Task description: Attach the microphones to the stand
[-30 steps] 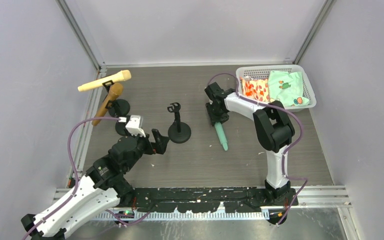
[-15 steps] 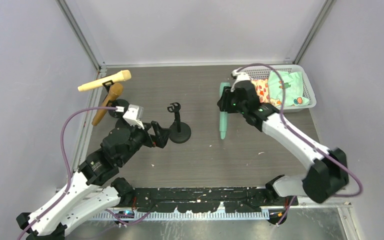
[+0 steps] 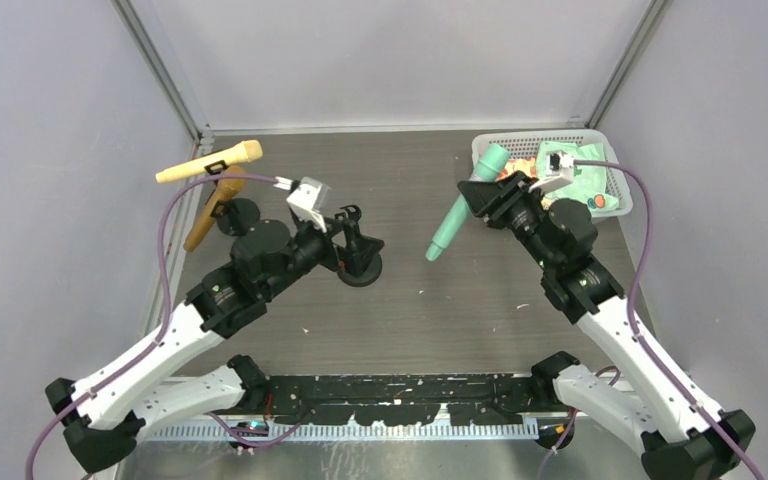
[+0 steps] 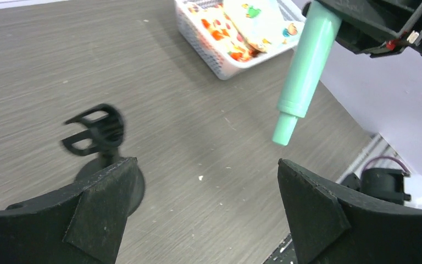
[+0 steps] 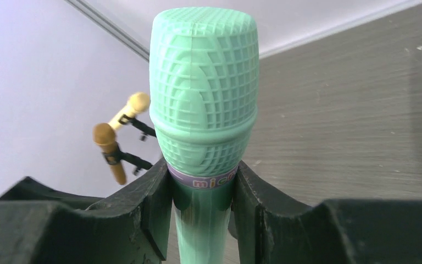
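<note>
My right gripper [image 3: 482, 196] is shut on the mint-green microphone [image 3: 457, 212] just below its head and holds it tilted above the table, tail pointing down-left. The right wrist view shows its ribbed head [image 5: 203, 82] between the gripper [image 5: 203, 190] fingers. The empty black stand [image 3: 359, 262] with its clip [image 3: 348, 213] stands mid-table. My left gripper [image 3: 344, 238] is open high above it; in the left wrist view [image 4: 206, 162] the clip [image 4: 95, 130] is at the left finger and the green microphone [image 4: 306, 66] hangs at upper right. The cream-yellow microphone [image 3: 210, 163] and the golden-brown microphone [image 3: 216, 204] sit clipped in stands at far left.
A white basket [image 3: 610, 160] with patterned cloth pouches stands at the back right, also in the left wrist view [image 4: 220, 60]. Metal frame posts rise at both back corners. Grey walls close in the left and right sides.
My right arm lifted the green microphone off the table and swung it up toward the back right. My left arm reached forward and right, up above the empty stand.
</note>
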`<state>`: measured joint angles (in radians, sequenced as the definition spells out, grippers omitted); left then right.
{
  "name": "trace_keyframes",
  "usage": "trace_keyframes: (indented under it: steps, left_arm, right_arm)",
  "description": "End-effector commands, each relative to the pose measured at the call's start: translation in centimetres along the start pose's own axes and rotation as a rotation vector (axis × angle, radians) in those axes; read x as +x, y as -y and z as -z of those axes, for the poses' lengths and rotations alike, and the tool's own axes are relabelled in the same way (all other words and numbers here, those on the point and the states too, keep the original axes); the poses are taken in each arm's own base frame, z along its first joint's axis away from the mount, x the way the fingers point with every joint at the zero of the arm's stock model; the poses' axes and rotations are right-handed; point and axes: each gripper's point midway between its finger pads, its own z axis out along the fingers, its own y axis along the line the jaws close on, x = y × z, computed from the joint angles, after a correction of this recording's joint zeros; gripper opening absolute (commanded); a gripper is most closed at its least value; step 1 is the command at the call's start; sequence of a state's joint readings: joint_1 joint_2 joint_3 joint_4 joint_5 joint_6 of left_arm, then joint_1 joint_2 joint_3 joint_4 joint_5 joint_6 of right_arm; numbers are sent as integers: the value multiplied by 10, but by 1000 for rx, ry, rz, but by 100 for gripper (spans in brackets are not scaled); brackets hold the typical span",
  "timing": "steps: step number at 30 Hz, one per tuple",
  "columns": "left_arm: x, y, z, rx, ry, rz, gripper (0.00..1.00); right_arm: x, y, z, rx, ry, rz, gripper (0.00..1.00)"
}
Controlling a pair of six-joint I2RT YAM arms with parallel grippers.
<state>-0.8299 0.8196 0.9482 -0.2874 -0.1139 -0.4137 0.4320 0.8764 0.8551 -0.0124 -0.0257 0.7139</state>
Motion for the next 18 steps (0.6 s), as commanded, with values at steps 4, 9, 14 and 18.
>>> trace_keyframes:
  steps: [4,9,14,18]
  left_arm:
    - [-27,67,-17,158,93,-78,100]
    - [-18,86,-31,184,90,-124,100]
    - [-7,94,-37,200,74,-140,96]
    - [2,93,-41,184,60,-161,81]
  right_arm:
    - [-13,-49,22,-102,161,-77,1]
    - [4,-79,27,-144,140,-92,1]
    - [11,-97,28,-181,120,-132,1]
    - [17,-110,29,-220,98,-177,1]
